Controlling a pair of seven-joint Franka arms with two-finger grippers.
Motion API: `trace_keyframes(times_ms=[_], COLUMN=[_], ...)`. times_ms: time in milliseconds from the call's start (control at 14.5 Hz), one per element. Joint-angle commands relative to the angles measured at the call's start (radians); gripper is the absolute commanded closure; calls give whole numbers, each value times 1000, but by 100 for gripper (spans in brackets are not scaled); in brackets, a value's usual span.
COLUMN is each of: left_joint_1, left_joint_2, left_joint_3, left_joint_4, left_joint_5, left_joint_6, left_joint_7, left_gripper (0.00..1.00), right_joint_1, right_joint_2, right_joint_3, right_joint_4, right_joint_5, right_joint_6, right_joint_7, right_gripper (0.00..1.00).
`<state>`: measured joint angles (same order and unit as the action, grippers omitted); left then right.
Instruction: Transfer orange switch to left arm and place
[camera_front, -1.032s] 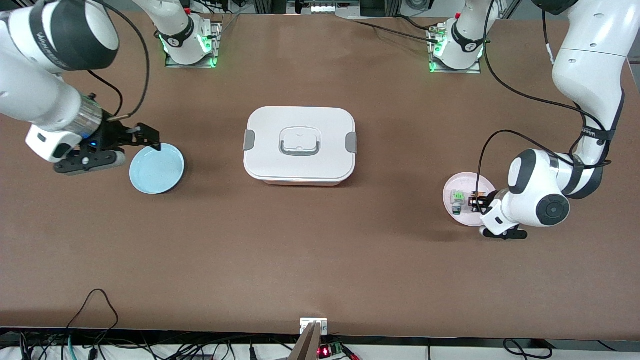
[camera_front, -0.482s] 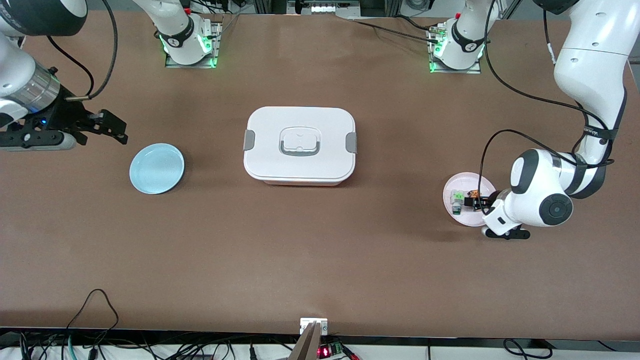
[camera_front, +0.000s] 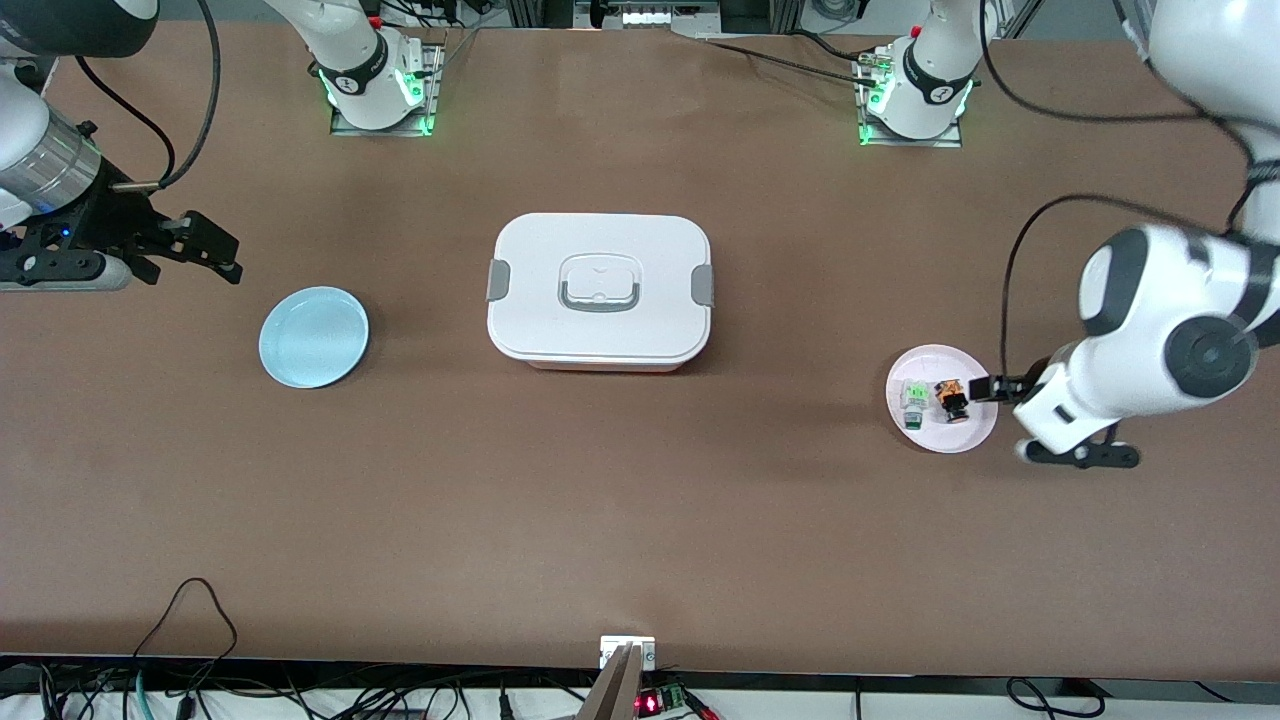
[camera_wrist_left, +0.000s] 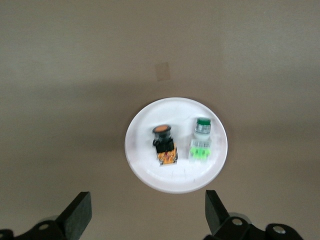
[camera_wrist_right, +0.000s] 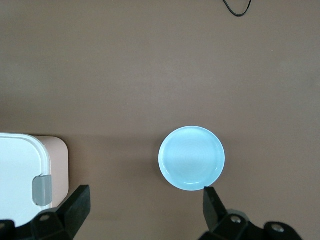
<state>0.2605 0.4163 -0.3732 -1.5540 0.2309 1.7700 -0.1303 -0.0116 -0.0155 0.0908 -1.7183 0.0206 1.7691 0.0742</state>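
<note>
Left gripper (camera_front: 990, 388) is hovering at the pink plate's (camera_front: 975, 432) edge, fingers (camera_wrist_left: 77, 212) spread wide and holding nothing. Orange switch (camera_front: 950, 395) is lying on that plate just beside the gripper, toward the box (camera_front: 600, 290), long axis running roughly toward the fingers; a green-and-white component (camera_front: 912, 397) is sitting next to it. Left arm is clearly the nearer one. Right gripper (camera_front: 200, 245) is waiting spread and empty near the empty blue plate (camera_front: 313, 336), well apart.
</note>
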Motion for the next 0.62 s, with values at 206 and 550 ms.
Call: trace_keyframes(times_ms=[206,550], left_joint_1=[14,-67], left_joint_2=[-75,-256], left_joint_3=[-29,159], left_joint_4=[164,85], left_joint_5=[-36,-200], left_joint_6=[-198,-186], left_joint_7=[49,50], left_gripper=[0,0], right_joint_1=[13,18], right_joint_2=[2,2], right_joint_3=[-11,-11], right_joint_4=[66,72], right_joint_5=[-22,-25], right_joint_6=[-50,-50], right_joint_7=[7,15], right_gripper=[0,0])
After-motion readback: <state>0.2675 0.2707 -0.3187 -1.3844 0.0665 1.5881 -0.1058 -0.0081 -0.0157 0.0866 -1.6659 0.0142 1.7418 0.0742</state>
